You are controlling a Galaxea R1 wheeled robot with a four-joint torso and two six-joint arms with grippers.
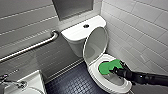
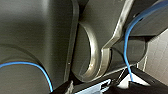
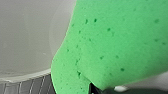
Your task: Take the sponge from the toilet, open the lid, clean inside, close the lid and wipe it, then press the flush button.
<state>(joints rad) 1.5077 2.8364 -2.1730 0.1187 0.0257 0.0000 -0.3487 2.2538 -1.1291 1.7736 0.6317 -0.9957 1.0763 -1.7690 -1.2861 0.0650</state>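
Item 1, the sponge point(image 1: 109, 66): bright green. I see it at lower right of the head frame, over the open bowl of the toilet point(image 1: 113, 86) and inside the white rim. In the right wrist view the sponge point(image 3: 120, 42) takes the right half of the frame, pitted surface toward the camera, with white bowl wall to its left. I cannot tell whether it touches the ceramic.

Item 2, right gripper point(image 1: 116, 70): black, entering from the lower right edge on its dark arm. I read it as clamped on the sponge's lower right edge.

Item 3, left gripper point(image 2: 100, 88): low in the left wrist frame, among dark robot parts and a blue cable point(image 2: 126, 42). I cannot tell whether it is apart or together.

Item 4, the lid point(image 1: 96, 45): white oval, raised, leaning back against the tank at frame centre.

Item 5, the flush button point(image 1: 86, 25): small dark round spot in the middle of the tank top, upper centre, well apart from the gripper.

Item 6, grab bar point(image 1: 32, 47): metal, slanting across the left wall.

Item 7, sink point(image 1: 33, 81): white, lower left corner, with a chrome tap point(image 1: 10, 82).

Item 8, floor point(image 1: 75, 82): dark, patterned, between sink and toilet.
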